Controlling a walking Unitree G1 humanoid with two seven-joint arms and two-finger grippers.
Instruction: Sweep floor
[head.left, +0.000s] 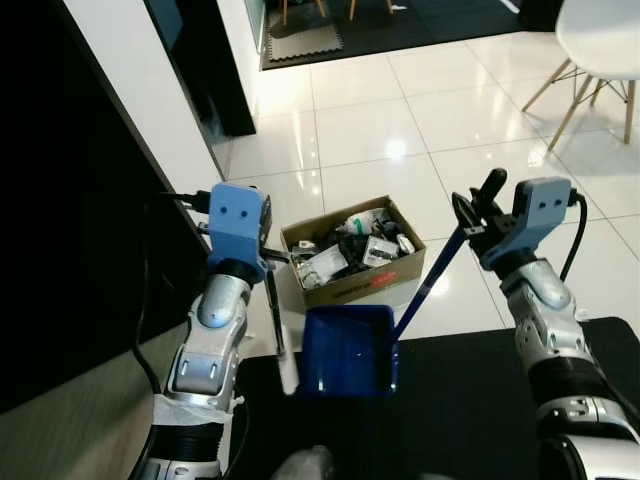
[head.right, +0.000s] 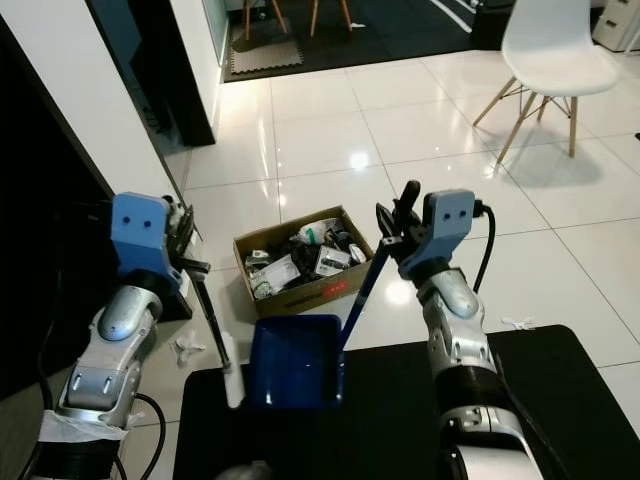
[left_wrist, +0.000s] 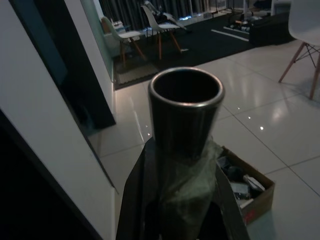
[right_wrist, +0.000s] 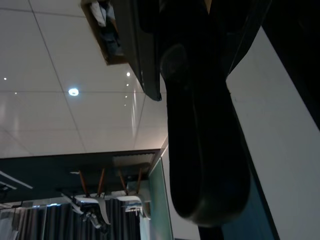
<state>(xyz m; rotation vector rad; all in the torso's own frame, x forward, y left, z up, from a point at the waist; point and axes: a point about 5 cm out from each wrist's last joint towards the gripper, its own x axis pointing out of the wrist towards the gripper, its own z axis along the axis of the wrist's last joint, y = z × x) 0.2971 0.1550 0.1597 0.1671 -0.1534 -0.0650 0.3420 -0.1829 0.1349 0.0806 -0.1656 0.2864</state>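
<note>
Left eye view: the right gripper (head.left: 480, 215), at about 2 o'clock from the picture's centre, is clenched on the black top of the dustpan handle (head.left: 428, 282), a thin blue rod slanting down toward 7 o'clock to the blue dustpan (head.left: 348, 352), which sits at the near edge of the white tiled floor (head.left: 400, 120) where the black mat (head.left: 470, 400) begins. The cardboard box (head.left: 352, 288) of litter stands just beyond the pan at 12 o'clock from it. The left gripper (head.left: 262, 255), at 9 o'clock from the box, grips the dark broom pole (head.left: 274, 315); its pale lower end lies just beside the pan's left wall. Right eye view: same layout; a white chair (head.right: 555, 50) stands well apart at 1 o'clock. Left wrist view: the fingers (left_wrist: 137, 200) clamp a hollow metal tube end (left_wrist: 186, 107), with padding wrapped at the grip. Right wrist view: a rounded black grip (right_wrist: 200, 130) sits between the fingers. Judgement: both tools look light and rigid; the smooth pole may slip or twist, so the padded section is the sound hold, and the pan's long handle will swing if held loosely.
</note>
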